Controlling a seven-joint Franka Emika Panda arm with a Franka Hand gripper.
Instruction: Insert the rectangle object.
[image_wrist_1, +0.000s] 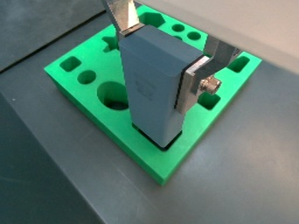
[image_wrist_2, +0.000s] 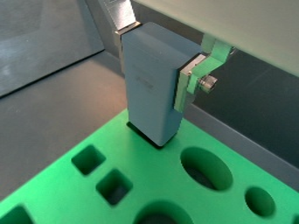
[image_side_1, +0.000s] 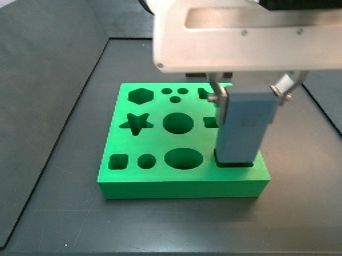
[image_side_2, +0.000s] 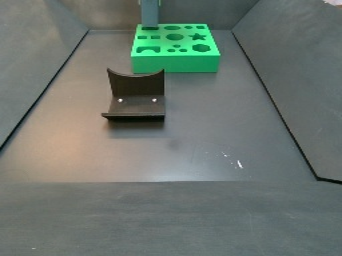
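The rectangle object (image_wrist_1: 152, 79) is a tall grey-blue cuboid. It stands upright with its lower end inside a rectangular slot near the edge of the green board (image_wrist_1: 76, 83). It shows in both wrist views (image_wrist_2: 152, 87) and in both side views (image_side_1: 241, 125) (image_side_2: 150, 12). My gripper (image_wrist_1: 160, 54) is directly above the board, its two silver fingers pressed on opposite sides of the block's upper part, shut on it. It also shows in the other wrist view (image_wrist_2: 158, 57) and a side view (image_side_1: 250, 92).
The green board (image_side_1: 147, 170) has several other shaped holes, among them a star (image_side_1: 135, 123) and a big round hole (image_side_1: 178, 123). The dark fixture (image_side_2: 135, 95) stands on the dark floor in front of the board (image_side_2: 174, 62). Dark walls bound the floor.
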